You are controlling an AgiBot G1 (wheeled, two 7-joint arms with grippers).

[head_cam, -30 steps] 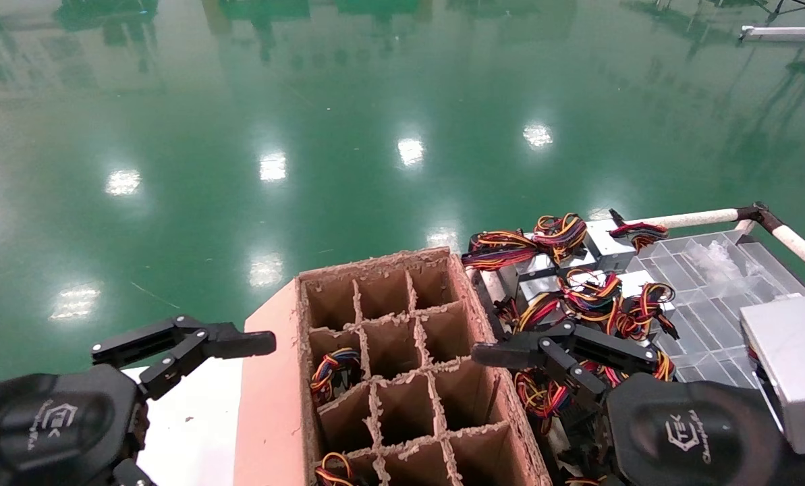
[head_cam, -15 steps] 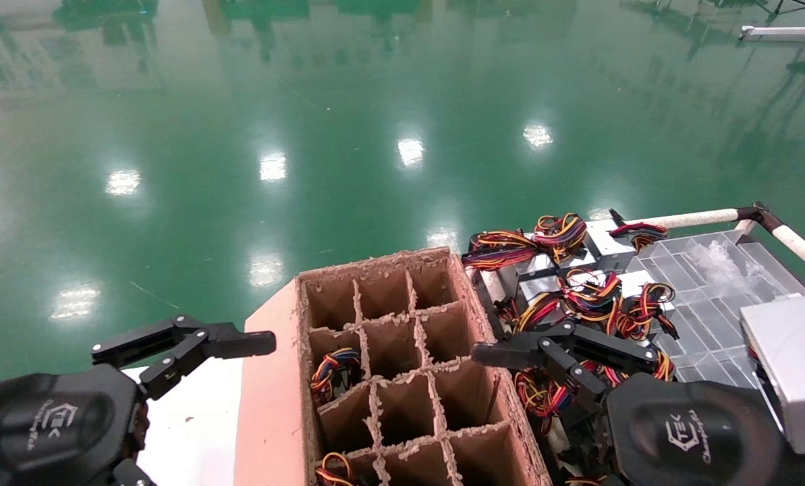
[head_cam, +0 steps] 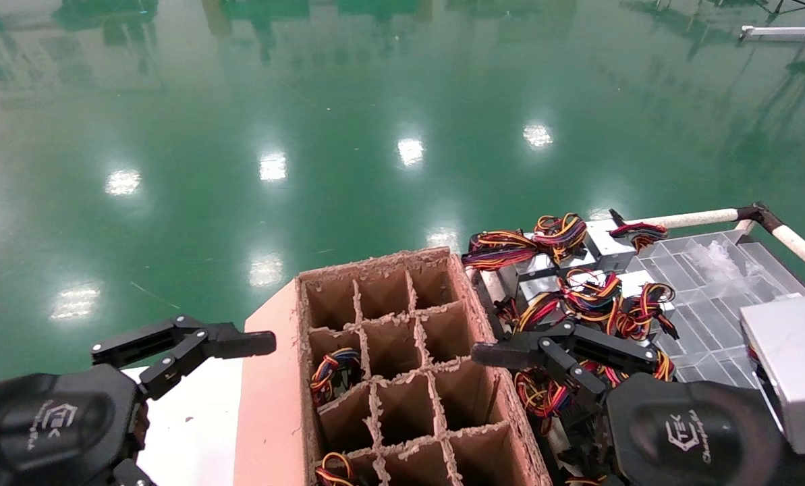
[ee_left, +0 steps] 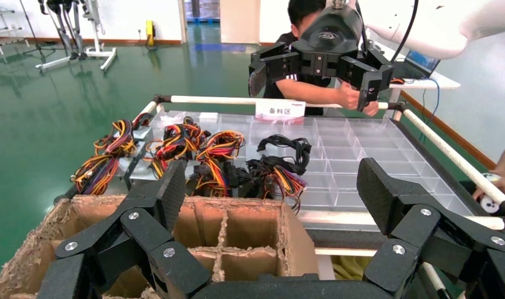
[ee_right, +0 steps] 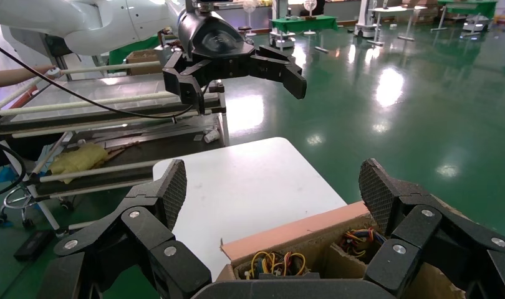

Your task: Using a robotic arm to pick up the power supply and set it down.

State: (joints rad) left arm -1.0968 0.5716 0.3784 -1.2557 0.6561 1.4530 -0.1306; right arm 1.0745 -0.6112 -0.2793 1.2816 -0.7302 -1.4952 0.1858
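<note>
Several power supplies [head_cam: 564, 287], silver boxes with red, yellow and black wire bundles, lie heaped on a clear tray [head_cam: 712, 283]; the left wrist view shows the heap [ee_left: 175, 146] too. My right gripper [ee_right: 272, 187] is open and empty; its fingers [head_cam: 510, 351] hover over the near edge of that heap, beside the brown cardboard divider box [head_cam: 389, 364]. At the box's other side, my left gripper [ee_left: 272, 187] is open and empty, its fingers [head_cam: 240, 344] above a white table. Wire bundles [head_cam: 335, 371] show in two box cells.
A white sign card stands at the far right of the tray. White rails [head_cam: 699, 218] frame the tray. The white table [head_cam: 193, 418] lies left of the divider box. A person [ee_left: 312, 93] stands beyond the tray. Green floor lies ahead.
</note>
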